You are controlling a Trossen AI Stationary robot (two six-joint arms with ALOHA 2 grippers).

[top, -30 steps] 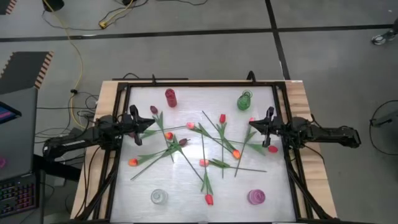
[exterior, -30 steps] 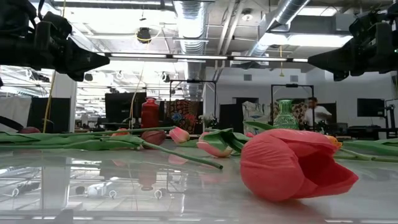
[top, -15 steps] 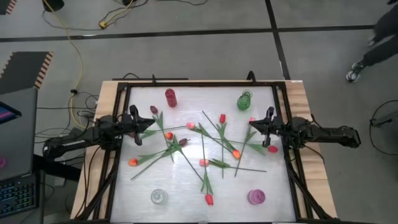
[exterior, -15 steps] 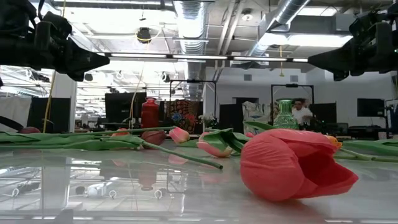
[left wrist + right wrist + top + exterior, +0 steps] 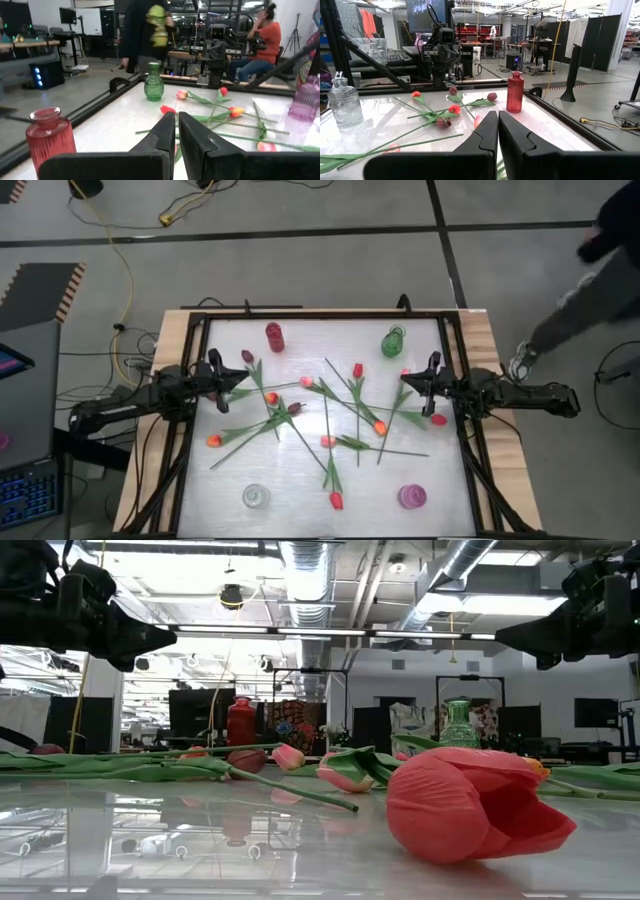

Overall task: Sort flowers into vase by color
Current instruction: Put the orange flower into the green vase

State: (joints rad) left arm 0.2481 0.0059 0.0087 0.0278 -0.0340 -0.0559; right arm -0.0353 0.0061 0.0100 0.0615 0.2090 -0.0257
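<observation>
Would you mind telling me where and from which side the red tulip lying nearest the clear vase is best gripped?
Grip the red tulip on its thin green stem just behind the head, coming straight down from above. It lies flat on the table, stem running away from the table's near edge toward the pile, and that lower stretch looks free of other flowers, so a claw should straddle it crosswise.

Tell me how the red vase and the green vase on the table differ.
The red vase is red with straight ribbed sides; the green vase is green with a rounder, bulging belly under a narrow neck. In the high view the red vase stands at the far edge nearer the left hand, the green vase nearer the right hand. Both stand upright and hold no flowers.
</observation>
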